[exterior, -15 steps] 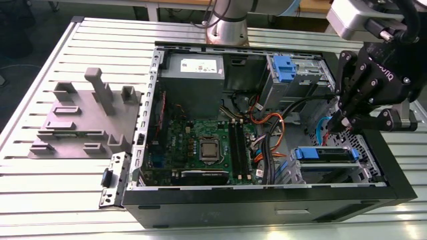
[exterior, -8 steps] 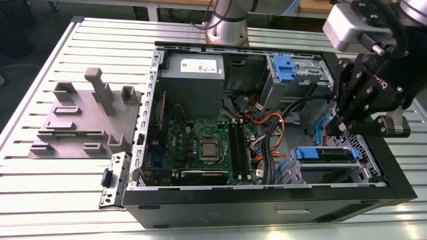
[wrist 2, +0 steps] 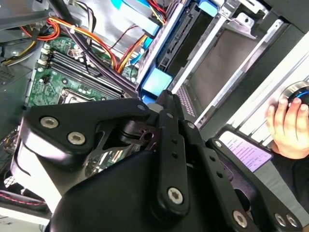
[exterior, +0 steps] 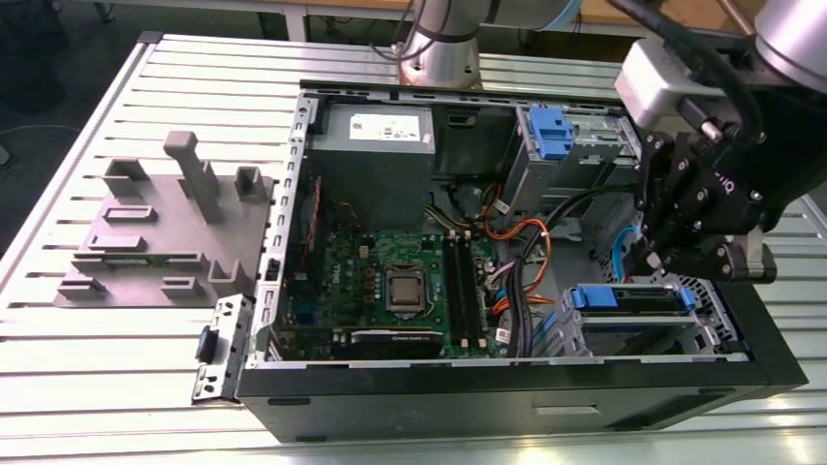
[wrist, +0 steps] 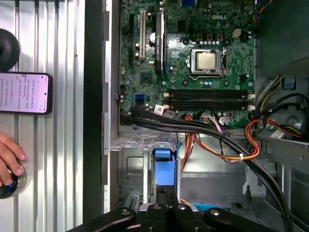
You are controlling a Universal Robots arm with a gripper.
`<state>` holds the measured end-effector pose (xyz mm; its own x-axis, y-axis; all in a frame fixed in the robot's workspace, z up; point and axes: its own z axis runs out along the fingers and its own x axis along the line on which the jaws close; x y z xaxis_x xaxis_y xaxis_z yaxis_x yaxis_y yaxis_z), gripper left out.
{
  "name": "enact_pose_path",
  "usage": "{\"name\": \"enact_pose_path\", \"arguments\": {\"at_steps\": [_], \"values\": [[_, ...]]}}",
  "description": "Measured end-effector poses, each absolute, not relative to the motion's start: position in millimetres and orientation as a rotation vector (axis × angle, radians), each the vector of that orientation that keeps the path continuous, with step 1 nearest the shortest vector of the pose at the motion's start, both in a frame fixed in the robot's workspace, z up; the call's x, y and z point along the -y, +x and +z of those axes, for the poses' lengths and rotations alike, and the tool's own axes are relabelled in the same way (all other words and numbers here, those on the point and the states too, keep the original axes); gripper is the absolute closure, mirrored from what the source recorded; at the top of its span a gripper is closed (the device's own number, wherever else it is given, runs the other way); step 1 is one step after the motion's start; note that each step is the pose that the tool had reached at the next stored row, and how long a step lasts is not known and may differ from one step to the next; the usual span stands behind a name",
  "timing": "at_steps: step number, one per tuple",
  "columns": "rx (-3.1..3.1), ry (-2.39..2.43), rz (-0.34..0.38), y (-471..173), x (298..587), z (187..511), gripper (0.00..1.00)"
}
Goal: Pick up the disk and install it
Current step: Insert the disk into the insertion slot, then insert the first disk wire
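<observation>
Judging from the exterior view, I put the job well past its halfway mark. The disk (exterior: 629,298) was no longer out on the table but sat in the drive bay at the near corner of the open computer case (exterior: 517,373), on the exterior view's right, beside the motherboard (exterior: 401,281). Its blue side rail and a strip of silver showed above the cage.

The gripper (exterior: 650,263) hung directly over it. In the first wrist view the fingers (wrist: 170,205) were drawn close together, with no real gap between them, and their tips met the near end of the disk's blue rail (wrist: 162,166). I could not tell whether they nipped an edge of that rail or merely bore on it.

I reckoned the pick-up was done and the insertion mostly so. What I could not confirm was whether the disk was fully home and latched, so seating and letting go I counted as left.

As to heading, the disk lay with its long axis across the case, along the exterior view's left and right. One end pointed toward the motherboard and cables (wrist: 227,145), the other toward the case's outer wall. It looked level in the cage, not cocked, though much of its body was hidden.

A person's hand (wrist: 8,162) rested on the table beside a phone (wrist: 24,93), well apart from the bay.
</observation>
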<state>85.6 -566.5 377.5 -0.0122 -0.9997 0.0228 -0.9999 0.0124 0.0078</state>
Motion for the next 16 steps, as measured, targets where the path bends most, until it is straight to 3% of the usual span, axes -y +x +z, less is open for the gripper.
{"name": "enact_pose_path", "arguments": {"at_steps": [16], "values": [[2.223, 2.197, 0.008, 86.3, 567.3, 373.4, 0.89]]}}
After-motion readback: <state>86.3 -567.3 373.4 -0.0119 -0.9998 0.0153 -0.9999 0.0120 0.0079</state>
